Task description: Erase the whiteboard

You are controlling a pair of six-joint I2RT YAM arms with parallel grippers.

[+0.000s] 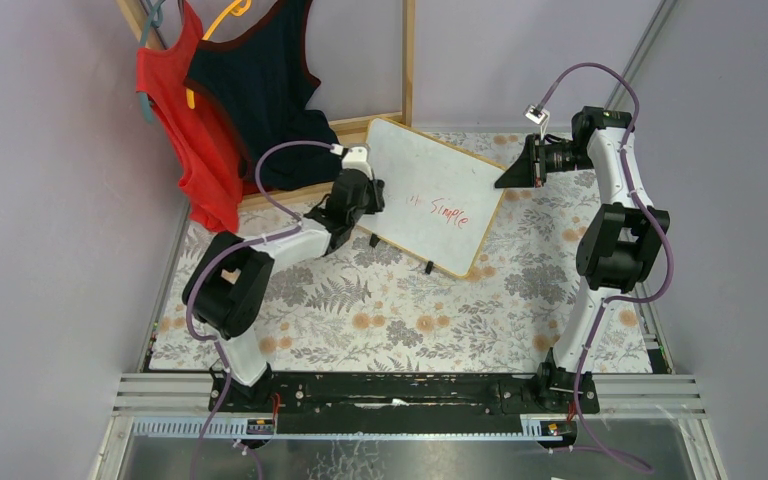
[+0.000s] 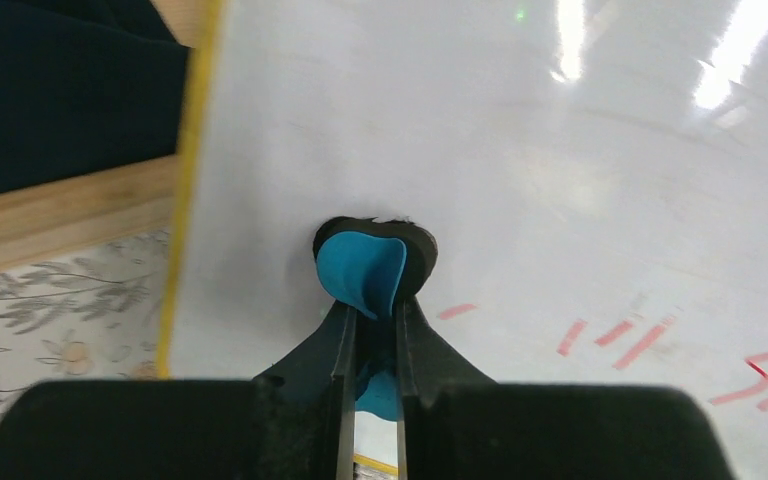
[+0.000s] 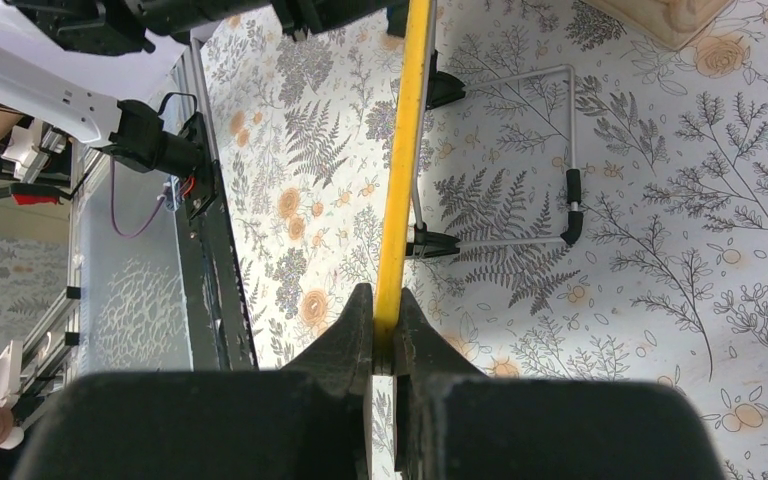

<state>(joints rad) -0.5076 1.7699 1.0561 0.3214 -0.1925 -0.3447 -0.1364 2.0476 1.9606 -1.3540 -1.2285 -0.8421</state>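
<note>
The whiteboard stands tilted on the floral table, with a light wooden frame and red handwriting on its lower right part. My left gripper is shut on a blue eraser with a black felt pad, pressed against the board's left part, left of the red marks. My right gripper is shut on the board's right edge; in the right wrist view its jaws clamp the yellowish frame edge.
A tall wooden rack stands behind the board with a red top and a dark top on hangers. The board's wire stand with black feet rests on the floral cloth. Grey walls close both sides.
</note>
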